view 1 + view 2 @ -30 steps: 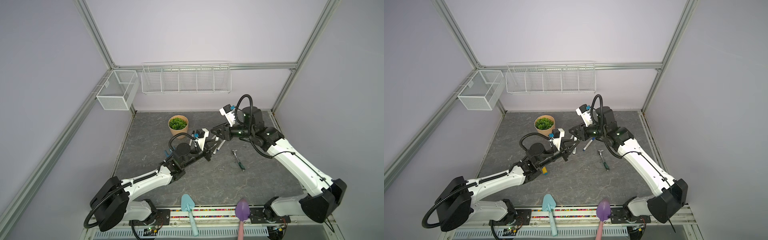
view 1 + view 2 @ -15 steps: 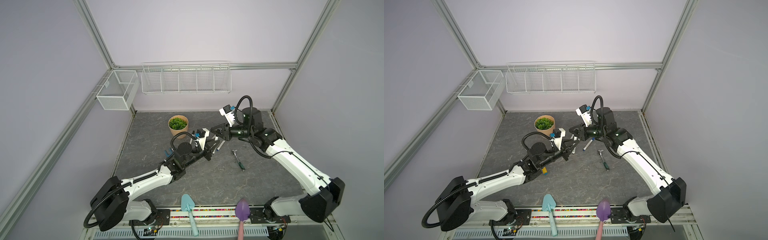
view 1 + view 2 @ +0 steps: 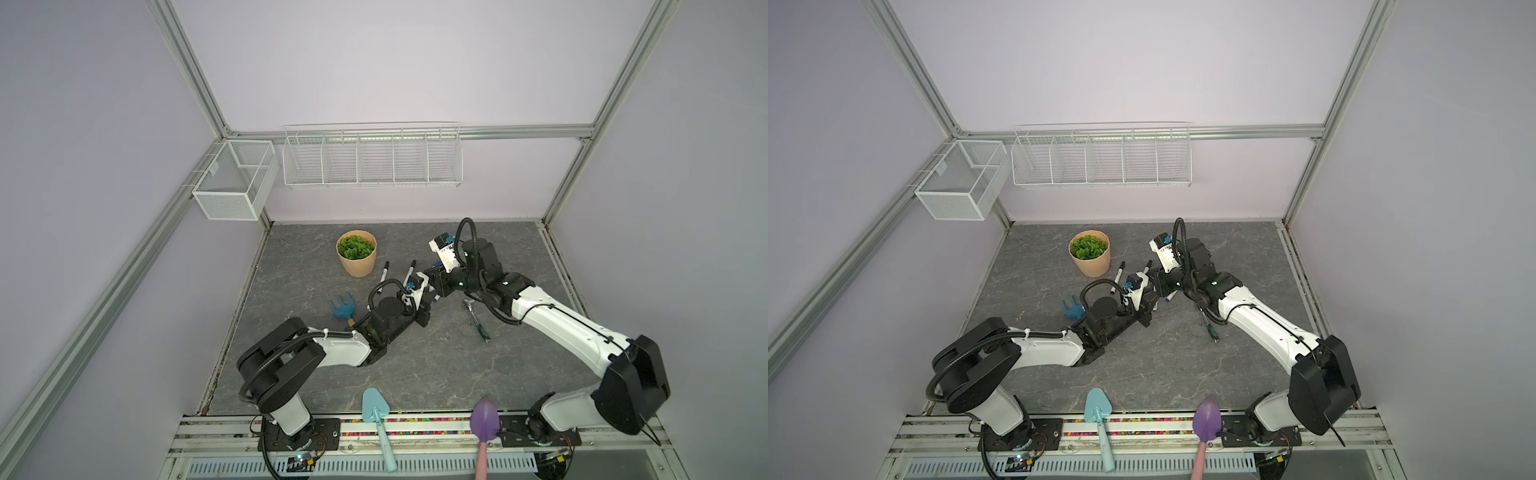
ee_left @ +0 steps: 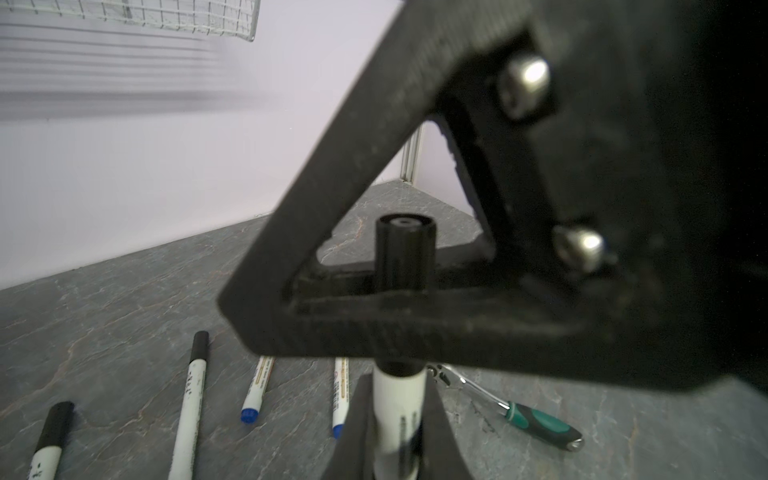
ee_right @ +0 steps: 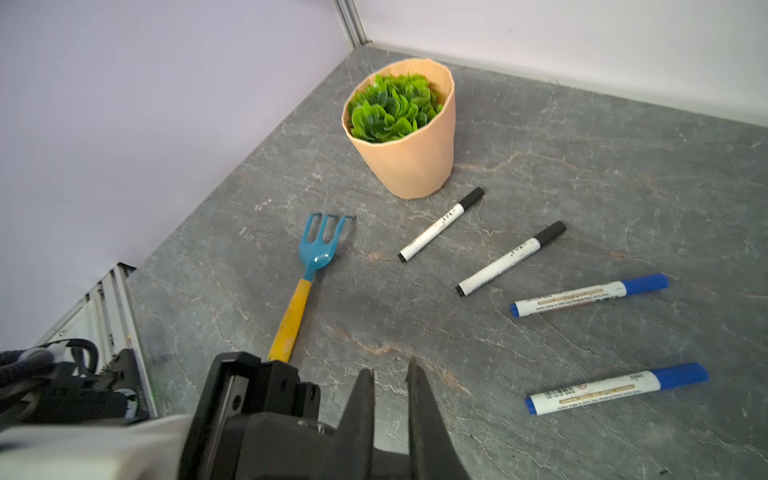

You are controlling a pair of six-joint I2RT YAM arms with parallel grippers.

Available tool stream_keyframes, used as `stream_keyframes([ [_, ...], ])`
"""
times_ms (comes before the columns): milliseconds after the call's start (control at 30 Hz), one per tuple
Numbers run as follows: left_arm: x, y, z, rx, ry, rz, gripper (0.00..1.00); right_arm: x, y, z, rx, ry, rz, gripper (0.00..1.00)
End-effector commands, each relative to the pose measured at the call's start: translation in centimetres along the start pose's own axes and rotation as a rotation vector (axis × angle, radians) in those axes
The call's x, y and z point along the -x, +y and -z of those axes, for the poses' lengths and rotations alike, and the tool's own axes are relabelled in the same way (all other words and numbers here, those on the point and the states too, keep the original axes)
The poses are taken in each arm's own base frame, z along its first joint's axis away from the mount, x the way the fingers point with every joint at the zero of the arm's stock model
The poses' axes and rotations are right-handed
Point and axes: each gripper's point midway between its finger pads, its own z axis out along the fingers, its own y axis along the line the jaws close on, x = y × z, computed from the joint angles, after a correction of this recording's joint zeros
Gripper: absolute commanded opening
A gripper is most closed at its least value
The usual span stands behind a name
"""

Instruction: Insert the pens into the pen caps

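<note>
In both top views the left jaws and right jaws stood close together over the tabletop (image 3: 415,374), near the ratchet (image 3: 477,323). In the left wrist view the left jaws were clamped on a pen (image 4: 399,399), and the right jaws were closed about the black cap (image 4: 405,253) on its end. In the right wrist view the right jaws stood a sliver apart, the cap hidden. Four capped pens (image 5: 512,258) lay flat near the pot (image 5: 407,166).

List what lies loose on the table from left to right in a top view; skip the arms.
plant pot → black-capped pen beside the pot → second black-capped pen → ratchet. The blue rake overlaps the pot's span and is left out.
</note>
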Motion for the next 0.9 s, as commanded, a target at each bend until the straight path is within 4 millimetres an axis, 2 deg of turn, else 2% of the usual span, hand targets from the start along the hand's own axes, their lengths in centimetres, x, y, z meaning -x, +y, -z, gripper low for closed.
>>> stream_keyframes([
  [0, 7.0, 9.9, 1.7, 0.387, -0.359, 0.104, 0.0, -13.1, 4.4, -0.6, 0.196, 0.478, -0.117, 0.07],
  [200, 1.7, 11.3, 1.4, 0.461, -0.265, 0.064, 0.0, -18.2, 3.9, -2.0, 0.174, 0.659, -0.098, 0.07],
  [400, -1.9, 12.5, 1.4, 0.521, -0.19, 0.059, 0.0, -22.4, 3.0, -2.7, 0.154, 0.806, -0.161, 0.07],
  [533, -2.4, 12.6, 1.6, 0.519, -0.185, 0.092, 0.0, -22.7, 2.6, -2.8, 0.179, 0.83, -0.245, 0.07],
  [700, -3.7, 13.0, 2.4, 0.547, -0.161, 0.112, 0.0, -23.3, 2.6, -1.8, 0.204, 0.911, -0.368, 0.07],
  [867, -4.4, 13.3, 2.9, 0.559, -0.157, 0.161, 0.0, -23.9, 1.8, -1.7, 0.171, 0.948, -0.372, 0.07],
])
